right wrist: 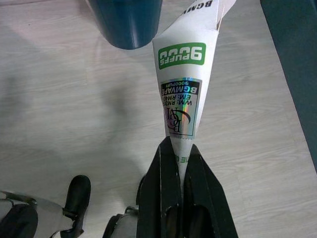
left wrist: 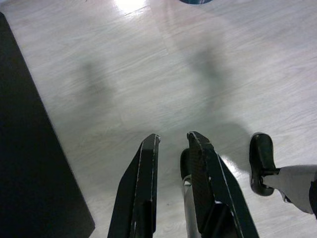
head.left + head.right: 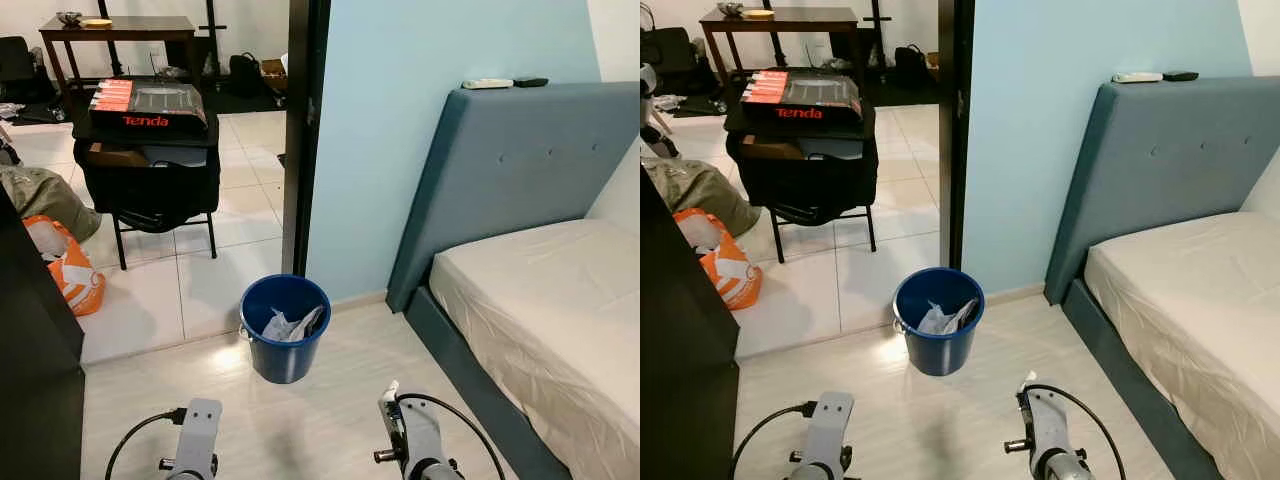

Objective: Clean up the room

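Observation:
A blue bin (image 3: 285, 345) stands on the pale floor by the door frame, with crumpled paper (image 3: 290, 325) inside. My right gripper (image 1: 178, 145) is shut on a flattened white carton (image 1: 181, 79) with a green label, held low, a short way in front of the bin (image 1: 126, 20). The carton's tip (image 3: 390, 388) pokes up above my right wrist (image 3: 415, 440). My left gripper (image 2: 173, 138) hangs over bare floor, its fingers a little apart with nothing between them. The left wrist (image 3: 198, 440) sits at the bottom of the head view.
A bed (image 3: 560, 310) with a blue headboard (image 3: 520, 170) fills the right side. A dark cabinet (image 3: 30, 370) stands at the left. Past the door frame (image 3: 300, 150) are a black chair (image 3: 150, 185) with a Tenda box (image 3: 148, 105), and an orange bag (image 3: 70, 270).

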{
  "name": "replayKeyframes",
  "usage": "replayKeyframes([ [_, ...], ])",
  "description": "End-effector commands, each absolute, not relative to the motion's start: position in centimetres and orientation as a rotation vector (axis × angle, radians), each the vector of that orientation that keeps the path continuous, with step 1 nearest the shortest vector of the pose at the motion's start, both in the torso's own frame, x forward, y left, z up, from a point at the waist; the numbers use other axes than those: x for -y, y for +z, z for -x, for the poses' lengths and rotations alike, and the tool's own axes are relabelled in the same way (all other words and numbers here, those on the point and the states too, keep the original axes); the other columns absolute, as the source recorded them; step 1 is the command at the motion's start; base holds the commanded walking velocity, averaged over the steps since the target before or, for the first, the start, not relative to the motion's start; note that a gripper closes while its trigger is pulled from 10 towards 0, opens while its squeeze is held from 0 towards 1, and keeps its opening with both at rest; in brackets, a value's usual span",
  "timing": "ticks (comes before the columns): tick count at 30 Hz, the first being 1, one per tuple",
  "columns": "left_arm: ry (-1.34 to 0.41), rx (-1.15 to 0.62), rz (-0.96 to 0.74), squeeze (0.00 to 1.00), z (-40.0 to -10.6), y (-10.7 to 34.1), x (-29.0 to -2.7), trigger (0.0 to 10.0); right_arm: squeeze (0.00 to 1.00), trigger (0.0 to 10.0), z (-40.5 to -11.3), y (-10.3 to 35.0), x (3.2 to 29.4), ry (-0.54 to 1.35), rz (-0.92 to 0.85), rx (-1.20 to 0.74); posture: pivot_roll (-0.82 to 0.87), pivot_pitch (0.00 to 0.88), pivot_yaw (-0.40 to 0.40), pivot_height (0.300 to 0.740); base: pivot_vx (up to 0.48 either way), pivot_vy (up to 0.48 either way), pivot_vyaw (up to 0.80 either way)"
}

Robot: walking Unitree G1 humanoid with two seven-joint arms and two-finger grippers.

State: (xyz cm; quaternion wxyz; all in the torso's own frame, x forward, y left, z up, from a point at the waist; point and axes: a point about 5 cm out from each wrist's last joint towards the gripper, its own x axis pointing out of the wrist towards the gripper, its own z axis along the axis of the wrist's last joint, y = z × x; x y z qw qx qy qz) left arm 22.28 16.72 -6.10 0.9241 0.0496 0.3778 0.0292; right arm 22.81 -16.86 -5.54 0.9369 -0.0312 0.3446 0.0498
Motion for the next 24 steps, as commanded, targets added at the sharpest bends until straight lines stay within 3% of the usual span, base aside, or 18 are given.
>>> replayKeyframes([
  [1,0.063,-0.774,-0.085,0.00,-22.5,-6.0,-16.5,10.0,0.00,10.0,-22.6,-5.7,17.1,0.088,0.059,-0.717,0.03,0.061,-0.060,0.740,0.000,0.000,0.00],
  [18,0.039,-0.746,-0.091,0.00,-22.7,-5.8,-16.2,10.0,0.00,10.0,-23.0,-5.4,17.4,0.077,0.058,-0.695,0.03,0.078,-0.054,0.740,0.000,0.000,0.00],
  [24,0.031,-0.672,-0.109,0.00,-23.6,-4.8,-16.6,10.0,0.00,10.0,-24.4,-4.0,17.6,0.100,0.087,-0.588,0.03,0.085,-0.057,0.740,0.000,0.000,0.00],
])
